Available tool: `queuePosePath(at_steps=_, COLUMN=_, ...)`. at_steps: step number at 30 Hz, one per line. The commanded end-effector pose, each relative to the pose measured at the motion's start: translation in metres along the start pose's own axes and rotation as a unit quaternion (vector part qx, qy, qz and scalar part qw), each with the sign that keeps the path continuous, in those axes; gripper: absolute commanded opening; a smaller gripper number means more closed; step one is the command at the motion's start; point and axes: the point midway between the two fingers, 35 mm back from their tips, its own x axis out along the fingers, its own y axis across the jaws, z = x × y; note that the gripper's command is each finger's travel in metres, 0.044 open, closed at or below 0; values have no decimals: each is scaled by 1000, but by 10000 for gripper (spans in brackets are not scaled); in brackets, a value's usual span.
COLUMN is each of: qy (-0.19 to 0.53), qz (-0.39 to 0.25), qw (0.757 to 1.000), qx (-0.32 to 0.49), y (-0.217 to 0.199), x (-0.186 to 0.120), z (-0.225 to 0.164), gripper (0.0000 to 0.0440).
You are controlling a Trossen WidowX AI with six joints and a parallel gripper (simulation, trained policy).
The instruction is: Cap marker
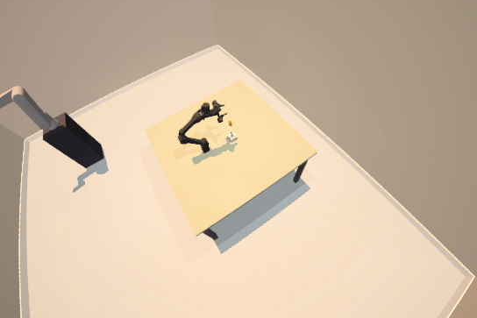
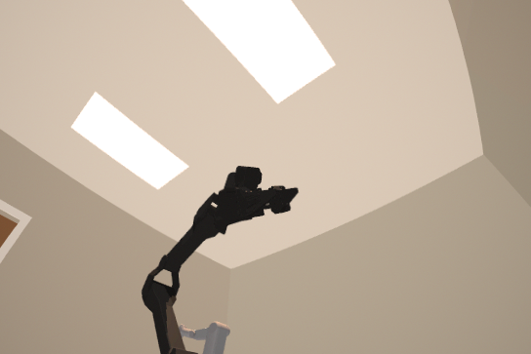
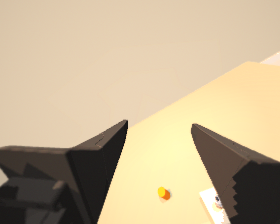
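on the left of the top view the dark, angular arm (image 1: 189,129) (image 2: 187,248) rose from the pale yellow, smooth tabletop (image 1: 245,171) (image 3: 156,155). its fingers (image 1: 223,110) (image 2: 293,195), matte black wedges narrowing to points, were spread well apart with nothing between them, raised above the work. to their right the small orange cap (image 1: 230,123) (image 3: 164,193), a stubby cylinder with a yellower end in the wrist view, sat loose on the tabletop, apart from the holder. just beside it was the squarish white holder block (image 1: 232,137) (image 3: 209,199), a small dark marker (image 1: 231,134) (image 3: 218,201) showing in it, uncapped. none of the capping seemed done: picking up the cap, placing it, pressing it home and moving the arm away all remained.
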Motion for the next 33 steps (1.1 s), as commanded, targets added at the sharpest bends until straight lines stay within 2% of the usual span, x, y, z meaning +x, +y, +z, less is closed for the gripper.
queuePosePath(at_steps=1, qy=25, qz=-6, qw=1000, qx=1, y=0, x=9, z=-8, gripper=320)
queuePosePath(at_steps=33, qy=209, qz=-76, qw=975, qx=1, y=0, x=67, z=-76, gripper=323)
